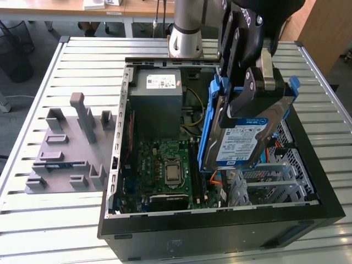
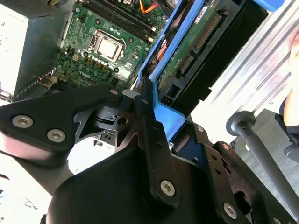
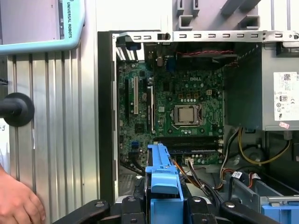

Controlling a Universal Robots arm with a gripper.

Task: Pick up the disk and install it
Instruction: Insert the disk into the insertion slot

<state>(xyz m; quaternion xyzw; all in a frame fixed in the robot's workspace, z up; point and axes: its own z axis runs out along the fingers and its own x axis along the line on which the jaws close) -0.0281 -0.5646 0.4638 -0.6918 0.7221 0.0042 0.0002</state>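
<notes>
Exterior view, largest first: a slatted table point(image 1: 82, 55) bearing an open case point(image 1: 220, 234), laid on its side, apparently to be reached from above. On the exterior view's left of the case, a grey tray point(image 1: 66, 154) of upright blocks. Inside the case, a grey supply box point(image 1: 157, 102) beside a green board point(image 1: 159, 165), and toward the exterior view's right a metal cage point(image 1: 278, 173). Hanging above that cage, apparently clear of it, the disk point(image 1: 242, 135): stood on edge, leaning, label outward, held so, by the look of it, to leave the lower end free for the cage; not yet seated. Reaching down from a base behind the case, wrist tilted, the arm point(image 1: 187, 27). Clamped across the disk's upper edge, the gripper point(image 1: 256, 82); in the second wrist view, dark fingers point(image 2: 149, 126) pinched tight on the blue frame point(image 2: 168, 114). In the first wrist view, a hand point(image 3: 16, 205) by the table's side, well apart from the case.
</notes>
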